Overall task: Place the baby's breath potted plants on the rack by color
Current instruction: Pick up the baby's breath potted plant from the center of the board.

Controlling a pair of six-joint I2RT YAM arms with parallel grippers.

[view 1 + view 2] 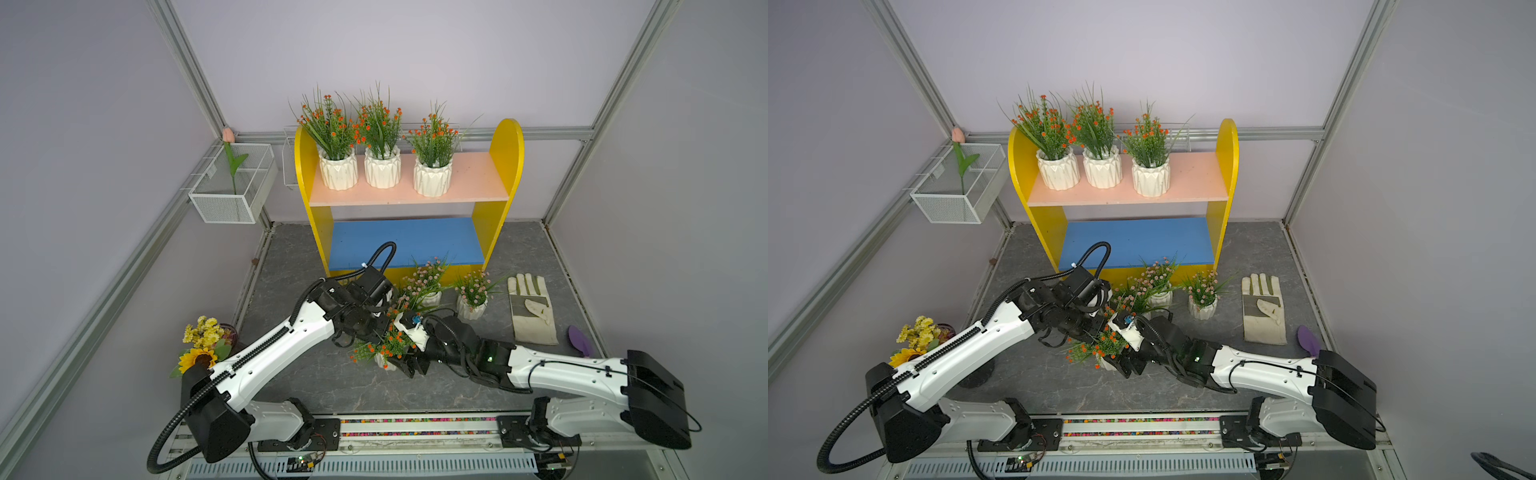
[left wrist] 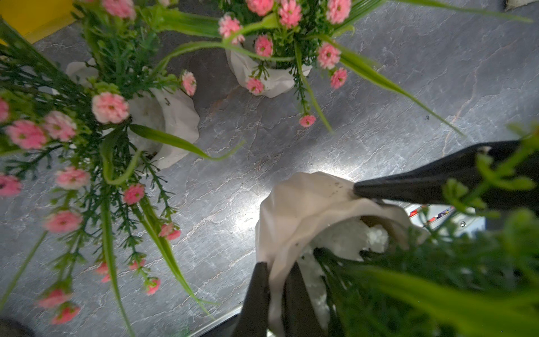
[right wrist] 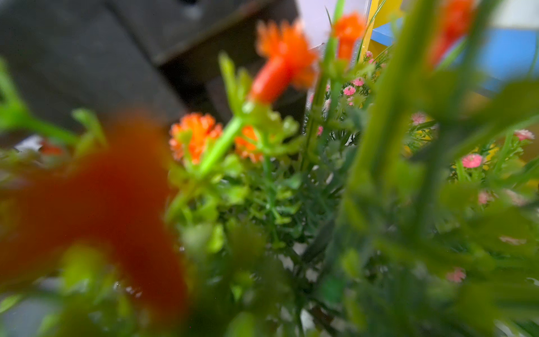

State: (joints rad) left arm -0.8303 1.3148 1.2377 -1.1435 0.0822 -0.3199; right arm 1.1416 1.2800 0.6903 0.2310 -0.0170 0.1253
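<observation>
The yellow rack (image 1: 505,166) holds three orange-flowered baby's breath potted plants (image 1: 382,168) on its salmon upper board; its blue lower board is bare. Pink-flowered plants (image 1: 471,305) (image 2: 268,78) stand on the table before the rack. Both arms meet at a fourth orange-flowered plant (image 1: 384,349), tilted low over the table. My left gripper (image 2: 276,267) is shut, pinching the white pot's rim (image 2: 300,204). My right gripper (image 1: 405,361) spans the pot's body. One of its fingers (image 2: 437,181) presses the pot wall and the other is hidden by foliage.
A work glove (image 1: 532,309) and a purple tool (image 1: 578,338) lie at the right of the slate table. A sunflower bouquet (image 1: 203,345) stands at the left front. A wire basket (image 1: 232,187) with a tulip hangs on the left wall.
</observation>
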